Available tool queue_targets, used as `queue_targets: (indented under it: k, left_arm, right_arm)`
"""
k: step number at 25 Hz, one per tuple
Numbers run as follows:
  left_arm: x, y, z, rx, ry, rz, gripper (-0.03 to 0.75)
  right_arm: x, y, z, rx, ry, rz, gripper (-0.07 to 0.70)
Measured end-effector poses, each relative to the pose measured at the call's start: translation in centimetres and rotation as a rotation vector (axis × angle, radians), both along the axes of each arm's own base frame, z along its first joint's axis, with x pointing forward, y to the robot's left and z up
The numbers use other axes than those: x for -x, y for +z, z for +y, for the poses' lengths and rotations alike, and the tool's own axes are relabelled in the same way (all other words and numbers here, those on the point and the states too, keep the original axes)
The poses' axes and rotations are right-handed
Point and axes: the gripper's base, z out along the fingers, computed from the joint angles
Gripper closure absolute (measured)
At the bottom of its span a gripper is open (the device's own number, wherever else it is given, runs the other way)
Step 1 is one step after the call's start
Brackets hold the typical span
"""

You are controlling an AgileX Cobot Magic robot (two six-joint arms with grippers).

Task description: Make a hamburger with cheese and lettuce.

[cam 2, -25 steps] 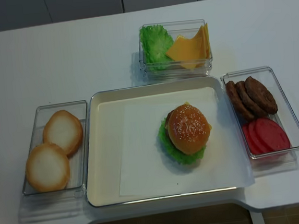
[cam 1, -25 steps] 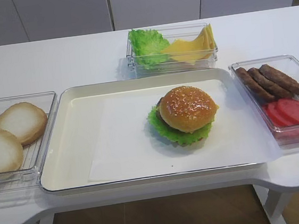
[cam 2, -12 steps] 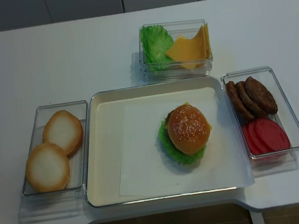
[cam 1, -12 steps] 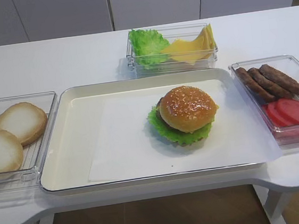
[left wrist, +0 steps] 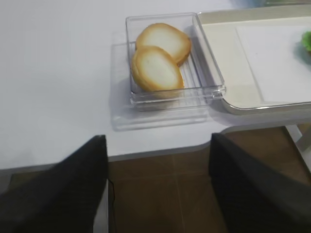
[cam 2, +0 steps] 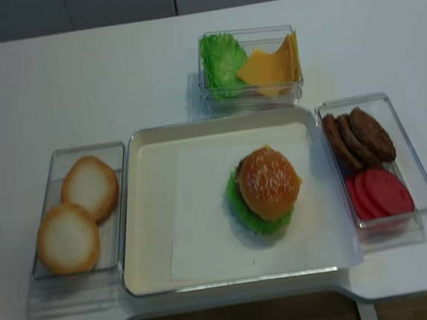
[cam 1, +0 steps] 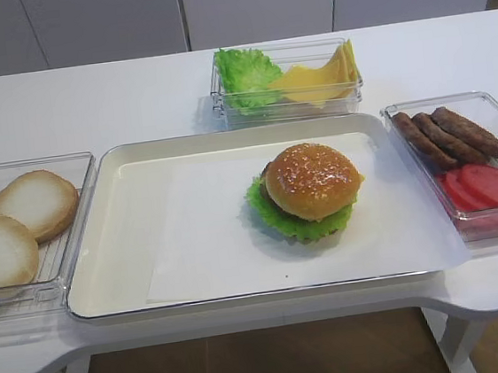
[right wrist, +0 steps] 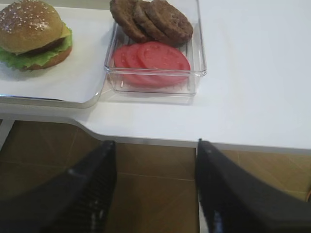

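Near left edge of white table point(cam 1: 115, 98): one clear bin point(cam 1: 74, 174) holding two pale bun halves point(cam 1: 35, 203), flat faces up, overlapping slightly.

Centre: one cream tray point(cam 1: 118, 254) lined with one white paper sheet point(cam 1: 210, 235). On sheet, right of tray centre: one hamburger point(cam 1: 310, 189), assembled. Lettuce point(cam 1: 274, 215) as frilly ring at base, dark patty above, cheese point(right wrist: 65, 31) showing as one yellow corner under sesame bun top.

Behind tray, toward far table edge: one clear bin point(cam 1: 346, 96) with one bunched green leaf point(cam 1: 244, 71) at left, fanned yellow slices point(cam 1: 318, 79) at right; exact slice count not discernible.

Near right edge: one clear bin point(cam 1: 492, 214) with three brown patties point(cam 1: 447, 134) at far end, three overlapping red tomato slices point(cam 1: 485, 188) at near end.

Left gripper point(left wrist: 158, 187): jaws spread wide, nothing between, above table height, short of near table edge. Right gripper point(right wrist: 155, 187): jaws part open, nothing between, above table height, short of near table edge.
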Motion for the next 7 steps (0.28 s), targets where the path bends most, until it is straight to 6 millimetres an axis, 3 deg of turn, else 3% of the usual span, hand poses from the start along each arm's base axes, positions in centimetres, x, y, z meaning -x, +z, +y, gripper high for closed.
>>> queue_targets:
  k: [7]
  left_arm:
    - [-0.9,-1.6,-0.1,-0.022,-0.014,0.064,0.239]
  right_arm:
    - [0.0,0.0,0.0,0.000,0.000,0.000,0.232]
